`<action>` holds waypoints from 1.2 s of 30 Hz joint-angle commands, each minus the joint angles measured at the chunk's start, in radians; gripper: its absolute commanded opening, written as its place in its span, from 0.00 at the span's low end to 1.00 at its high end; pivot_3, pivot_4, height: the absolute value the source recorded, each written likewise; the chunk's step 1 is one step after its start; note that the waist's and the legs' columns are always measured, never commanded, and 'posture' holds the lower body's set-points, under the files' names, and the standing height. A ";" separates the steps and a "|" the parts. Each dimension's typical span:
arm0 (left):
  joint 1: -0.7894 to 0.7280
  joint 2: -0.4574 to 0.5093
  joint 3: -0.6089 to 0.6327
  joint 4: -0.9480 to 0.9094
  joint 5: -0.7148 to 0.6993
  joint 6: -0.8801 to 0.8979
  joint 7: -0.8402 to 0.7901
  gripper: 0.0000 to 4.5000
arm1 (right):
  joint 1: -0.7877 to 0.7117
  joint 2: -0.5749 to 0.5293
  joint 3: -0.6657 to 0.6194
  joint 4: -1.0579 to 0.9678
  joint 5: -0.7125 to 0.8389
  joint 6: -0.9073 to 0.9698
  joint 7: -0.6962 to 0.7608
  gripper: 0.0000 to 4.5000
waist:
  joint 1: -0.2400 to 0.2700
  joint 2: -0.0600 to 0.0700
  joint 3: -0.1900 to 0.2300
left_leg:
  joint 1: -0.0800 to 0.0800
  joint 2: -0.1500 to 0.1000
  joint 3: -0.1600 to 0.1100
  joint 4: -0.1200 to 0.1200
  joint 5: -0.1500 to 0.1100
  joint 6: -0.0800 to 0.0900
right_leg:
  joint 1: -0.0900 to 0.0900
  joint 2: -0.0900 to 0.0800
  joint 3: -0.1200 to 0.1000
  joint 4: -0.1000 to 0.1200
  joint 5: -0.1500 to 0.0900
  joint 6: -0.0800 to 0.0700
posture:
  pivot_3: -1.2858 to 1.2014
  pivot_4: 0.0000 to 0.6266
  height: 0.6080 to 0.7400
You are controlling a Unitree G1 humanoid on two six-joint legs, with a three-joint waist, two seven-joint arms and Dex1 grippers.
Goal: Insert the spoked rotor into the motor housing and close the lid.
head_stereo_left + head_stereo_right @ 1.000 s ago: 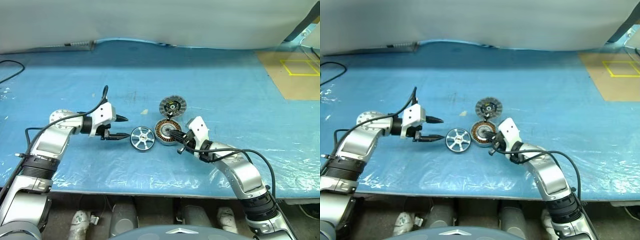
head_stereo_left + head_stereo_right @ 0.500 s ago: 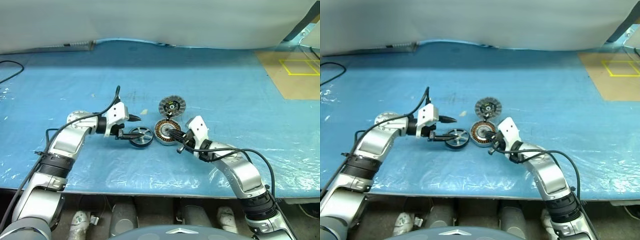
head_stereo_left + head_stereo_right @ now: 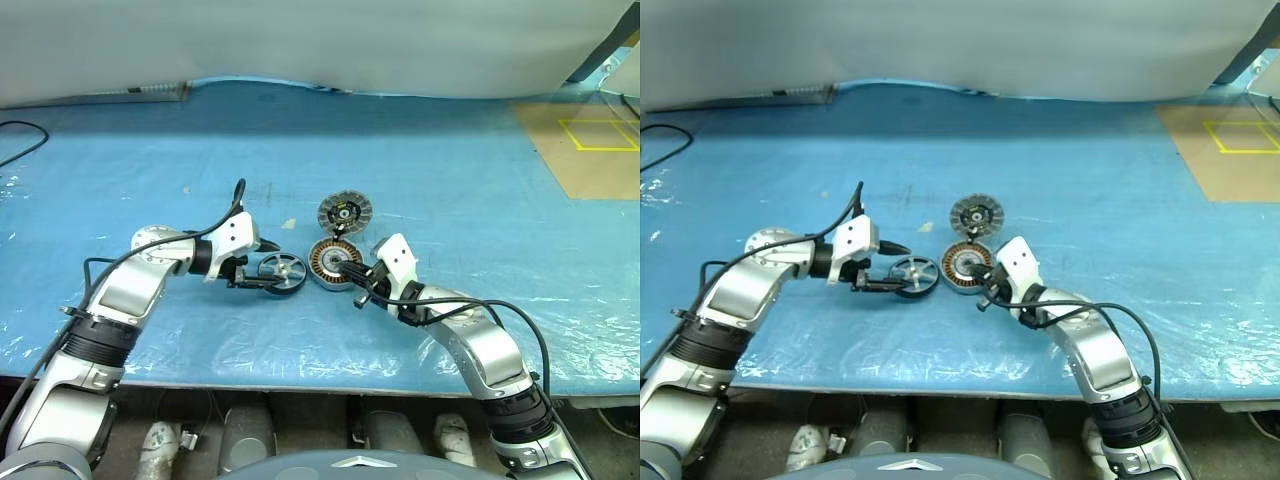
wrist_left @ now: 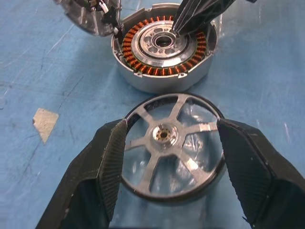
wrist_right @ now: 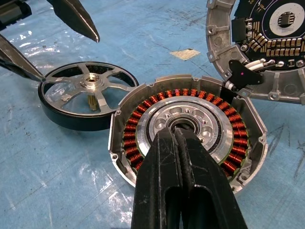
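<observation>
The spoked rotor (image 3: 285, 272) lies on the blue sheet just left of the motor housing (image 3: 330, 263), whose copper windings face up. My left gripper (image 3: 268, 265) is open and straddles the rotor, one fingertip (image 4: 116, 143) at each side of its rim (image 4: 164, 152). My right gripper (image 5: 174, 136) is shut, and its tips rest in the housing's dark centre. The lid (image 3: 345, 212) lies just behind the housing with its circuit side up, and short wires join the two.
A small paper scrap (image 3: 288, 224) lies on the sheet behind the rotor. A brown board with yellow tape (image 3: 590, 150) sits at the far right. A black cable (image 3: 20, 135) curls at the far left. The table's front edge runs close below both arms.
My left gripper has moved right, from beside the rotor to around it, at the same width. The rotor now looks slightly tipped. The right gripper has stayed on the housing.
</observation>
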 commanded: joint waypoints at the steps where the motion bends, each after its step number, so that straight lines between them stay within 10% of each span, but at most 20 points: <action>1: -0.067 0.029 0.014 0.065 0.003 -0.089 -0.055 0.71 | -0.015 0.007 -0.002 -0.023 0.009 -0.011 0.004 0.00 | 0.000 0.000 0.000 | 0.000 0.000 0.000 0.000 0.000 0.000 | 0.000 0.000 0.000 0.000 0.000 0.000 | 0.52 0.24 1.00; 21: -0.515 -0.094 -0.116 0.778 0.111 -0.471 -0.387 0.71 | -0.008 0.020 -0.009 -0.026 0.005 -0.014 -0.019 0.00 | 0.005 0.000 0.000 | 0.000 -0.001 -0.001 0.002 0.000 0.000 | 0.001 0.000 0.000 0.001 0.000 0.000 | 0.52 0.24 1.00; 36: -0.605 -0.166 -0.272 0.979 0.092 -0.601 -0.388 0.71 | 0.009 0.030 -0.013 -0.040 0.001 -0.016 -0.049 0.00 | 0.012 -0.001 0.000 | 0.000 -0.001 -0.001 0.002 0.000 0.000 | 0.001 0.000 0.000 0.001 0.001 0.000 | 0.52 0.24 1.00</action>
